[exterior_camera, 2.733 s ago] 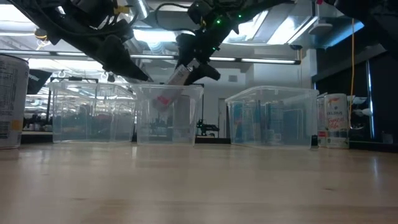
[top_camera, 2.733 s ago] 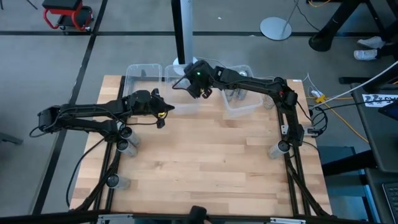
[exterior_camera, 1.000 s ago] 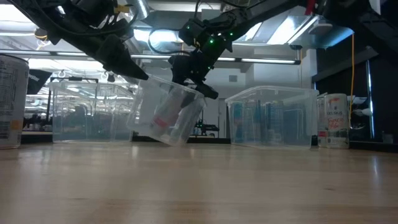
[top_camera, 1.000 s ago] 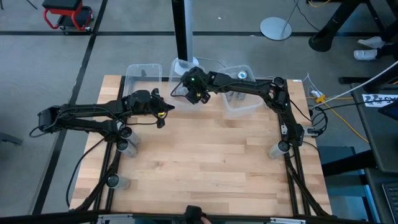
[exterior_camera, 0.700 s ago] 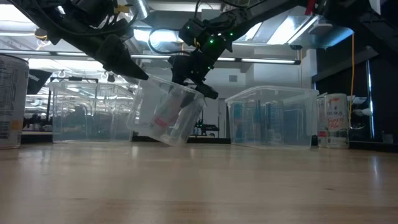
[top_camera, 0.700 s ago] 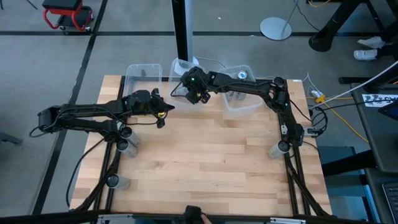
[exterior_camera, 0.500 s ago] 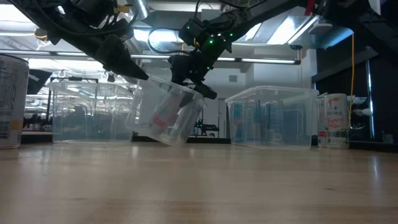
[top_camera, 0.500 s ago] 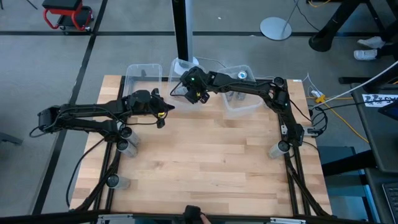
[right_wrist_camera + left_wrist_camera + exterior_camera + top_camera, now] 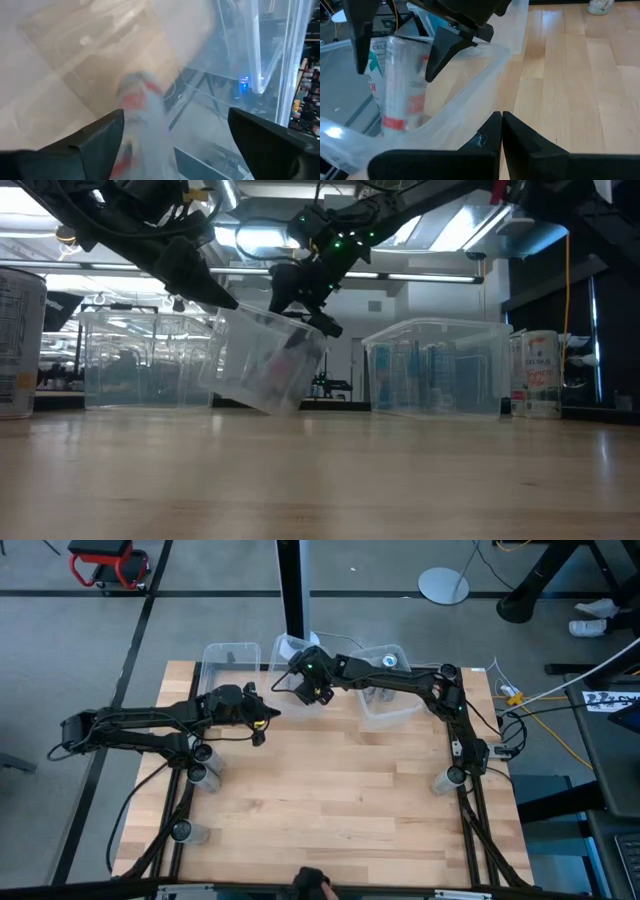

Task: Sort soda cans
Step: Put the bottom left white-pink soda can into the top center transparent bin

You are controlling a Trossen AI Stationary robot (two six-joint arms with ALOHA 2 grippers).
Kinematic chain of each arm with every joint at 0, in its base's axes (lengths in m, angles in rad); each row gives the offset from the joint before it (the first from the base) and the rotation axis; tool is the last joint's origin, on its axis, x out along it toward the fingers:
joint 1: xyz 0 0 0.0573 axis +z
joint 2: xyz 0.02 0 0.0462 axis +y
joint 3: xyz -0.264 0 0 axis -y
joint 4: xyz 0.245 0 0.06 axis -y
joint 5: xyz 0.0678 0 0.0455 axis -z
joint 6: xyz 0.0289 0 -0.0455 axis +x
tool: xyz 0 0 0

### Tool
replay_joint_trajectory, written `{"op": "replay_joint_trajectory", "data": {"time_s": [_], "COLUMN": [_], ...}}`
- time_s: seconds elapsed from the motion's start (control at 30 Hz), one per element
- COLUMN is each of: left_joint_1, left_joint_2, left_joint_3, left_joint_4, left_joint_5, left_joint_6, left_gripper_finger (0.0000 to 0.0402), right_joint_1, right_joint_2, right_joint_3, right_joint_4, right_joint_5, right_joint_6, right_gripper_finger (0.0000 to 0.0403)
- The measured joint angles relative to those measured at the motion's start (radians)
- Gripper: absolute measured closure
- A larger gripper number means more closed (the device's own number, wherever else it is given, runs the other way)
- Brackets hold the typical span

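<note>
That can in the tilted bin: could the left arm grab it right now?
Probably not. The left gripper is shut and sits outside the tilted bin, whose clear wall stands between it and the can; the right gripper is open above it.

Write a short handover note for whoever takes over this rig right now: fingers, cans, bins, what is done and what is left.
Right gripper: fingers open over the tilted middle bin; a white-and-red can lies loose inside it.
Left gripper: fingers shut, empty, hovering beside the tilted bin.
Right bin: upright, holds several cans.
Left bin: upright; contents unclear.
Done: this can is in the bin.
Left: the middle bin is not flat; loose cans wait at the table's edges.
</note>
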Motion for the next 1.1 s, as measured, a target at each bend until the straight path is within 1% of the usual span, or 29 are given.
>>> {"op": "replay_joint_trajectory", "data": {"time_s": [0.17,0.3,0.4,0.8,1.0,1.1], "left_joint_1": [0.0,0.0,0.0,0.0,0.0,0.0], "left_joint_2": [0.0,0.0,0.0,0.0,0.0,0.001], "left_joint_3": [0.0,0.0,0.0,0.0,0.0,0.0], "left_joint_4": [-0.003,-0.009,-0.009,-0.01,-0.034,-0.034], "left_joint_5": [0.0,0.0,0.0,0.0,0.0,0.0], "left_joint_6": [0.001,0.001,0.002,0.003,0.003,0.003], "left_gripper_finger": [0.0396,0.0396,0.0396,0.0396,0.0396,0.0396], "right_joint_1": [0.0,0.0,0.0,0.001,0.019,0.037], "right_joint_2": [0.0,0.0,-0.002,-0.006,-0.006,-0.008], "right_joint_3": [0.0,0.0,0.0,0.124,0.213,0.273], "right_joint_4": [0.027,0.022,0.022,-0.03,-0.159,-0.274], "right_joint_5": [0.004,0.039,0.045,0.045,0.038,0.017], "right_joint_6": [0.0,-0.007,-0.008,-0.008,-0.009,-0.036], "right_gripper_finger": [0.0047,0.0054,0.0058,0.0061,0.0061,0.0061]}}
